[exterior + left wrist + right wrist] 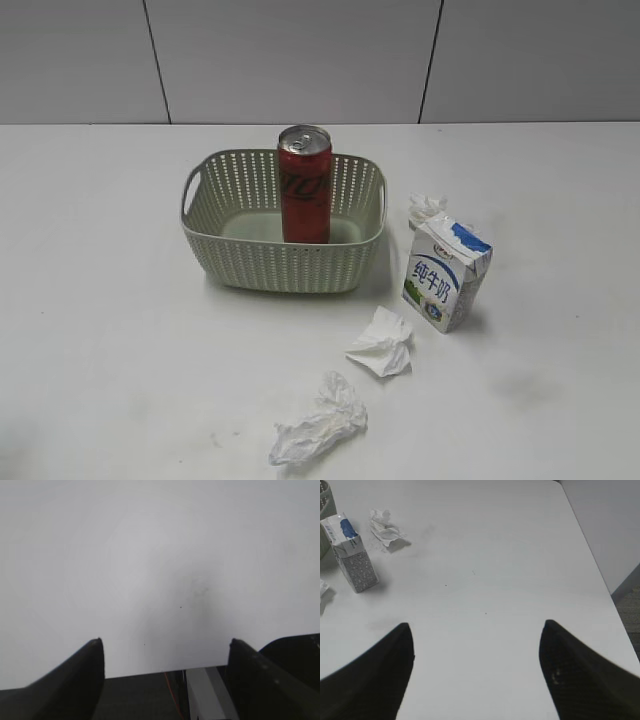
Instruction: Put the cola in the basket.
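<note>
The cola (305,185), a tall red can with a silver top, stands upright inside the pale green basket (220,250) at the middle of the table. Neither gripper shows in the exterior view. My left gripper (165,642) is open and empty over bare white table near its edge. My right gripper (477,625) is open and empty over bare table. A corner of the basket (324,497) shows at the far upper left of the right wrist view.
A white-and-blue milk carton (447,272) stands right of the basket and also shows in the right wrist view (352,555). Crumpled tissues lie behind the carton (427,208), in front of the basket (383,342) and near the front edge (318,420). The table's right edge (592,560) runs near my right gripper.
</note>
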Controlling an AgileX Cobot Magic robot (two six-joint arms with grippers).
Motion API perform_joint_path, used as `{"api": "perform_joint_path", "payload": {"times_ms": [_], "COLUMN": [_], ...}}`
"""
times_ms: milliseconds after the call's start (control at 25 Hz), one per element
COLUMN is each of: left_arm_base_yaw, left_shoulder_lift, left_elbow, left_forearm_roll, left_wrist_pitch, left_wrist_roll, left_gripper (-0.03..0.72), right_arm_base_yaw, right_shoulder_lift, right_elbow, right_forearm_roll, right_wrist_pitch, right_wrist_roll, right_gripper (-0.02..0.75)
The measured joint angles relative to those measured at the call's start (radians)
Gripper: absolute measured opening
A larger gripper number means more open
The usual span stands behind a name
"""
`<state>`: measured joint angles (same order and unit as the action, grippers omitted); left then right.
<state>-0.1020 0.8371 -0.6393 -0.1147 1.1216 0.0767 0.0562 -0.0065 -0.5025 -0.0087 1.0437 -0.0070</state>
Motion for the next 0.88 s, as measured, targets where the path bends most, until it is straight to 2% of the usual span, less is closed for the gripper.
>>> {"api": "perform_joint_path", "payload": {"times_ms": [320,880], "left_arm_base_yaw": [0.000,0.000], "left_shoulder_lift": [-0.338,-0.654], "left_elbow": [0.114,0.123], "left_forearm_roll": [-0.003,-0.003], "left_wrist_pitch": [-0.098,-0.096], "left_wrist_roll": [-0.001,-0.003], "left_gripper": [0.586,0.584], "right_arm_base_yaw": [0.000,0.000], "right_shoulder_lift": [0.000,0.000], "right_elbow": [0.000,0.000], "right_forearm_roll": [0.000,0.000], "right_wrist_pitch": [0.000,0.000], "right_wrist_roll": [0.000,0.000], "right_gripper": [0.590,0.590]}}
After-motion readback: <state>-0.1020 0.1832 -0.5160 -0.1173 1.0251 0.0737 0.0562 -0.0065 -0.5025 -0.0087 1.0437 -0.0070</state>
